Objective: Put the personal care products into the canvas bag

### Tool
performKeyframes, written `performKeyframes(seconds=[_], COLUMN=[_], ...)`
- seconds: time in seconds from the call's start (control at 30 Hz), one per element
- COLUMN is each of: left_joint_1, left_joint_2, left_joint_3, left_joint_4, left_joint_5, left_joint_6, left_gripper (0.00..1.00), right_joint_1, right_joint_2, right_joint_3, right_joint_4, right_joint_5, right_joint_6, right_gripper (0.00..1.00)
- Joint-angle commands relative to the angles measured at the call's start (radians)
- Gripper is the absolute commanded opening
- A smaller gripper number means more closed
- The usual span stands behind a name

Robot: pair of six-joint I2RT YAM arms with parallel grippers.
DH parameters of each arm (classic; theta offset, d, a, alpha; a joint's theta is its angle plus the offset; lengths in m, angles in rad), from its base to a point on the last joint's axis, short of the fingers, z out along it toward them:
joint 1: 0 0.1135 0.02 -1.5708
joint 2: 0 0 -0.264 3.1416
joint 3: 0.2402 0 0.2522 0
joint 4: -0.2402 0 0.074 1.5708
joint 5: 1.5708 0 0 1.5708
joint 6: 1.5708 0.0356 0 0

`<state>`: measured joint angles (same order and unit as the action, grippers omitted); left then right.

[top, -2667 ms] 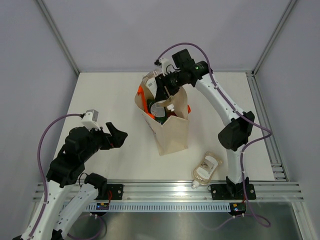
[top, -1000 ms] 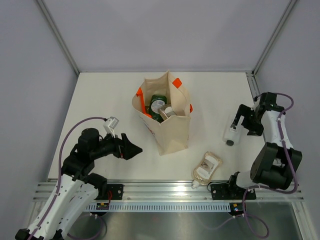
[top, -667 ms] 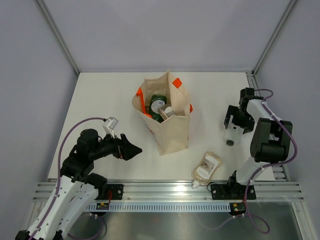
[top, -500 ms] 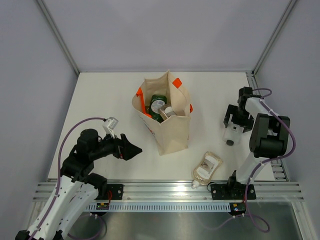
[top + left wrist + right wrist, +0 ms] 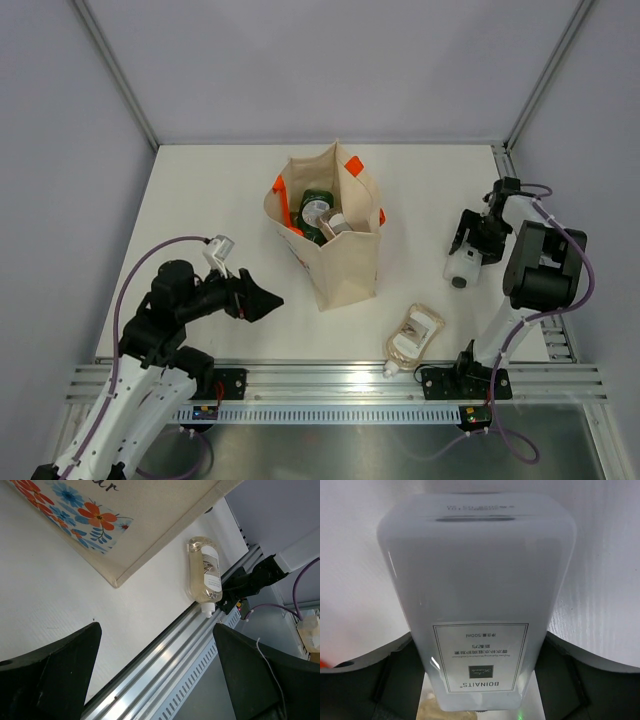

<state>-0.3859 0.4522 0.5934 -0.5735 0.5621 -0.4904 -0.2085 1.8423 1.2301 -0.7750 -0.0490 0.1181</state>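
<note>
Right end effector (image 5: 470,245) astride bottle (image 5: 477,580), grip unclear

A robotics lab test cell is indicated by grey enclosure walls (image 5: 330,60), aluminium framing (image 5: 114,72) and robot arms (image 5: 150,325) bolted to a rail (image 5: 340,381).

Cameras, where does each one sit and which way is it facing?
Top external: above and behind the arm bases, looking down on the table; both arms, the canvas bag, white bottle and refill pouch show.
Left wrist: on the left arm, facing across the table to the near rail; fingers of its open tool frame the pouch.
Right wrist: looking down on the white bottle, own fingers flanking it.
Shared: pouch in top and left wrist; bottle in top and right wrist.
</note>
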Motion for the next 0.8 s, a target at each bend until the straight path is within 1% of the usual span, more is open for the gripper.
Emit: performKeyframes(seconds=[0.0, 0.07, 0.1, 0.17, 0.2, 0.23, 0.27, 0.3, 0.4, 0.47, 0.5, 0.57, 0.6, 0.63, 0.67, 0.7, 0.77], left_joint_1=[0.001, 0.001, -0.001, 0.001, 0.001, 0.001, 0.001, 0.001, 0.001, 0.001, 0.001, 0.001, 0.001, 0.001, 0.001, 0.001, 0.001], left_joint_2=[-0.029, -0.030, -0.029, -0.026, -0.029, -0.029, -0.032, -0.032, -0.038, -0.040, -0.040, -0.041, -0.041, -0.043, -0.046, -0.049, -0.056], left_joint_3=[-0.001, 0.000, 0.002, 0.006, 0.006, 0.006, 0.008, 0.009, 0.011, 0.013, 0.020, 0.029, 0.034, 0.043, 0.046, 0.048, 0.054], left_joint_4=[0.058, 0.058, 0.054, 0.050, 0.047, 0.049, 0.047, 0.047, 0.053, 0.058, 0.058, 0.058, 0.055, 0.054, 0.055, 0.055, 0.055], left_joint_5=[0.021, 0.022, 0.024, 0.025, 0.027, 0.028, 0.030, 0.028, 0.036, 0.041, 0.038, 0.033, 0.030, 0.028, 0.025, 0.025, 0.021], left_joint_6=[-0.008, -0.005, -0.004, -0.002, -0.002, -0.002, -0.001, 0.000, 0.003, 0.001, 0.004, 0.009, 0.009, 0.010, 0.007, 0.006, 0.003], left_gripper=[0.99, 0.99, 0.99, 0.99, 0.99, 0.99, 0.99, 0.99, 0.99, 0.99, 0.99, 0.99, 0.99, 0.99, 0.99, 0.99, 0.99], right_joint_1=[-0.116, -0.156, -0.178, -0.181, -0.181, -0.180, -0.180, -0.178, -0.152, -0.092, -0.065, 0.029, 0.062, 0.134, 0.168, 0.199, 0.320], right_joint_2=[-0.110, -0.126, -0.136, -0.143, -0.147, -0.150, -0.164, -0.175, -0.250, -0.316, -0.333, -0.370, -0.373, -0.374, -0.361, -0.348, -0.298], right_joint_3=[0.049, 0.039, 0.034, 0.040, 0.060, 0.072, 0.086, 0.113, 0.179, 0.222, 0.271, 0.333, 0.409, 0.448, 0.529, 0.573, 0.664], right_joint_4=[-0.018, -0.050, -0.064, -0.098, -0.110, -0.144, -0.153, -0.159, -0.135, -0.086, -0.063, -0.006, 0.003, 0.022, 0.029, 0.032, 0.007], right_joint_5=[-0.332, -0.522, -0.689, -0.806, -0.907, -0.952, -1.016, -1.049, -1.097, -1.100, -1.091, -1.057, -1.040, -1.023, -1.007, -0.996, -0.962], right_joint_6=[-0.104, -0.211, -0.239, -0.284, -0.297, -0.314, -0.320, -0.324, -0.279, -0.214, -0.184, -0.126, -0.124, -0.100, -0.081, -0.077, -0.110], right_gripper=[0.00, 0.00, 0.00, 0.00, 0.00, 0.00, 0.00, 0.00, 0.00, 0.00, 0.00, 0.00, 0.00, 0.00, 0.00, 0.00, 0.00])
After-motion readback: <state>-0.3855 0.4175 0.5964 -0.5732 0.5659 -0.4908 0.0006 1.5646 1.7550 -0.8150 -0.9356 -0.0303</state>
